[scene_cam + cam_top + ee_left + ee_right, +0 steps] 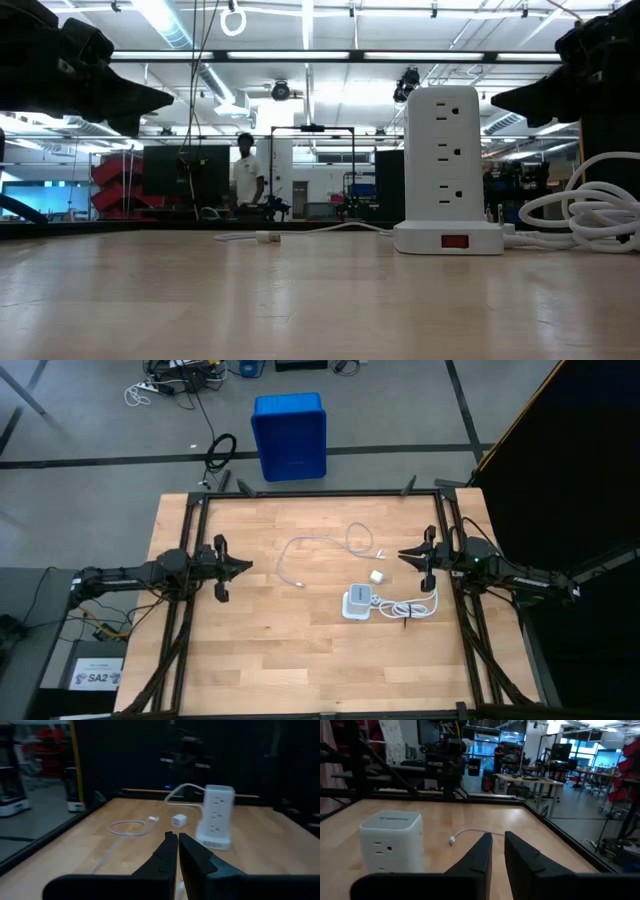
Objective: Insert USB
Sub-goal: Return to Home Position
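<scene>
While the left gripper (246, 566) hovers at the table's left edge, fingers pressed together, holding nothing, the right gripper (403, 555) waits opposite, fingers narrowly parted, empty. Between them the USB (322, 549) lies loosely curled, just behind the white power tower (357, 601).

White pwr tower (358, 601) w/ bundled cord (412, 607) — small cube (377, 576) beside.
</scene>
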Controlling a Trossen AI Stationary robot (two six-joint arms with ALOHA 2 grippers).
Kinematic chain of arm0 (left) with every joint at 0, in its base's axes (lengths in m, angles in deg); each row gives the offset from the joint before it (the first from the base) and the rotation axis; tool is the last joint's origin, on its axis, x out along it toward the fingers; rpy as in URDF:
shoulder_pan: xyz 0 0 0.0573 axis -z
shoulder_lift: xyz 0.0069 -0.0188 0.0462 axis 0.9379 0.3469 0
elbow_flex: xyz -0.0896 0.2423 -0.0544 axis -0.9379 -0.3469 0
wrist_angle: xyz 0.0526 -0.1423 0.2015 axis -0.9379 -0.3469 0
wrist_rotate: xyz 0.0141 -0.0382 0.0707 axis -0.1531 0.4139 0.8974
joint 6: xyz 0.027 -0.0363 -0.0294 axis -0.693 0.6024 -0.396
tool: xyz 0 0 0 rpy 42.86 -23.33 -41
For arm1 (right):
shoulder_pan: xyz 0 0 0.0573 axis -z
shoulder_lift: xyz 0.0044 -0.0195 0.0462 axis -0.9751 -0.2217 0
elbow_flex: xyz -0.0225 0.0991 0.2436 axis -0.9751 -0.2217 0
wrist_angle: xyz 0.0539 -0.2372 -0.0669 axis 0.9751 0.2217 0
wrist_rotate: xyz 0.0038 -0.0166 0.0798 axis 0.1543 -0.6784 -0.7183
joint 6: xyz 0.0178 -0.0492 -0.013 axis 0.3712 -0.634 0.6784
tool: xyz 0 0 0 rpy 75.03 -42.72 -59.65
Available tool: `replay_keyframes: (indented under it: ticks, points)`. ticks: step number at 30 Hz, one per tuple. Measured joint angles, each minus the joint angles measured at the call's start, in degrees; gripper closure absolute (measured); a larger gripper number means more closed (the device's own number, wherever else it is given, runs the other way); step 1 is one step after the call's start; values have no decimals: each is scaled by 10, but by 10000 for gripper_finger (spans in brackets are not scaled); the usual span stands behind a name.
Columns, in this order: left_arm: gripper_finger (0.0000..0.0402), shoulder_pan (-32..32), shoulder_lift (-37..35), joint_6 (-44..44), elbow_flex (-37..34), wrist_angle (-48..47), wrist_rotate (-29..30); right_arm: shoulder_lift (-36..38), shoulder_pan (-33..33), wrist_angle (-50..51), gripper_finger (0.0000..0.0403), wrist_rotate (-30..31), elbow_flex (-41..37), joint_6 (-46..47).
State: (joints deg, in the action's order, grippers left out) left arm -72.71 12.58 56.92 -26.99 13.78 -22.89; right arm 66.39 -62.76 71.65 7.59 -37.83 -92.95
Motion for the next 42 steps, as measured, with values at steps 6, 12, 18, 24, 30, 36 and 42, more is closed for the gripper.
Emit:
replay_keyframes:
  ticks: [6, 12, 18, 24, 30, 36, 42]
  points:
    - [401, 0, 1, 0, 0, -3, -11, -30, -2, -1, 361, -13, 0, 99]
    - [401, 0, 1, 0, 0, -2, -11, -81, -2, -3, 341, -37, 2, 70]
    - [401, 0, 1, 0, 0, 1, -11, -113, -2, -7, 328, -56, 2, 85]
    - [401, 0, 1, 0, 0, 44, -8, -116, -3, -55, 319, -57, 2, 87]
    - [401, 0, 1, 0, 0, 66, -8, -116, -3, -63, 314, -56, 2, 87]
    - [401, 0, 1, 0, 0, 70, -9, -116, -3, -63, 322, -55, 3, 87]
    - [401, 0, 1, 0, 0, 71, -10, -116, -3, -64, 332, -55, 3, 87]
